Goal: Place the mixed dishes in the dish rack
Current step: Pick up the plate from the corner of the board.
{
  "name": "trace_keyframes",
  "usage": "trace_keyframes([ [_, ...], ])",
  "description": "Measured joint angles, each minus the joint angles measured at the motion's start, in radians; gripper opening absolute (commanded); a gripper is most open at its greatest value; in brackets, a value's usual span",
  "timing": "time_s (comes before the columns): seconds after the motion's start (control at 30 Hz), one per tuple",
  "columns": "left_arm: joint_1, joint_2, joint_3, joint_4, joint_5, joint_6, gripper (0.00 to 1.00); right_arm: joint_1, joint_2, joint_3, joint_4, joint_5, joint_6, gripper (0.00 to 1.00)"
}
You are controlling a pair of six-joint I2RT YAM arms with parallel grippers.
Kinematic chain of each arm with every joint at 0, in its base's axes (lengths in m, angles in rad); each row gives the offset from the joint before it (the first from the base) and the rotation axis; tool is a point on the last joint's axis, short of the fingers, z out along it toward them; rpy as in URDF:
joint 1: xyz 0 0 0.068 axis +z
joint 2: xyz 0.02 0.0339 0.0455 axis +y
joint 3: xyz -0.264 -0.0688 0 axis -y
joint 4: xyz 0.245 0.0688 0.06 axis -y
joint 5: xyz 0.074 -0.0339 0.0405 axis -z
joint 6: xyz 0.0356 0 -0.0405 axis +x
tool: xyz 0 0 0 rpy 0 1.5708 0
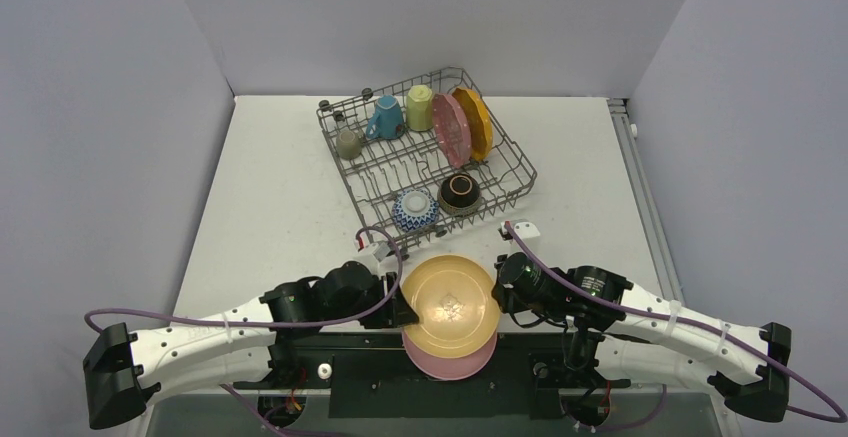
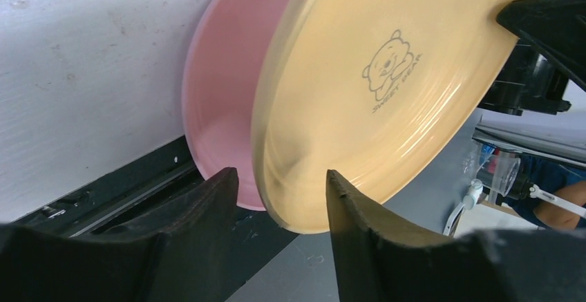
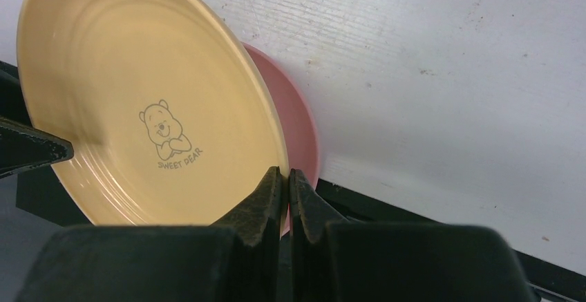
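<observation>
A yellow plate (image 1: pixel 450 302) with a bear print hangs tilted over the table's near edge, above a light pink plate (image 1: pixel 450 365) that lies there. My right gripper (image 3: pixel 285 174) is shut on the yellow plate's (image 3: pixel 138 108) right rim. My left gripper (image 2: pixel 282 181) stands open, its jaws straddling the left rim of the yellow plate (image 2: pixel 387 95) with a gap on the outer side. The dish rack (image 1: pixel 520 182) sits at the back, holding a dark pink plate (image 1: pixel 450 129), an orange plate (image 1: pixel 474 122), three mugs and two bowls.
In the rack stand a grey mug (image 1: pixel 348 144), a blue mug (image 1: pixel 385 117) and a pale-yellow mug (image 1: pixel 419 107) at the rear, a patterned bowl (image 1: pixel 414 210) and a dark brown bowl (image 1: pixel 460 191) at the front. Grey walls enclose the white table (image 1: pixel 270 207).
</observation>
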Motion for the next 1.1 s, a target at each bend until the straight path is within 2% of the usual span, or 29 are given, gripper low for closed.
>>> trace_keyframes([
  [0.2, 0.0, 0.019, 0.0, 0.045, 0.011, -0.025, 0.26, 0.0, 0.0, 0.0, 0.0, 0.001, -0.001, 0.0],
  [0.37, 0.001, 0.034, 0.0, 0.036, 0.011, -0.025, 0.01, 0.0, 0.0, 0.005, -0.016, 0.015, -0.007, 0.0],
  [0.63, 0.01, 0.045, 0.0, 0.039, -0.013, -0.038, 0.0, 0.0, -0.021, 0.006, -0.021, 0.014, -0.008, 0.01],
  [0.77, 0.012, 0.044, 0.0, 0.042, -0.012, -0.037, 0.0, 0.0, -0.036, 0.006, -0.018, 0.013, -0.008, 0.14],
  [0.93, 0.014, 0.028, 0.0, 0.044, 0.01, -0.02, 0.0, 0.0, -0.053, 0.006, 0.016, 0.0, -0.01, 0.34],
  [1.1, 0.023, -0.003, 0.0, 0.048, 0.037, -0.001, 0.0, 0.0, -0.085, 0.005, 0.04, -0.022, -0.012, 0.39],
])
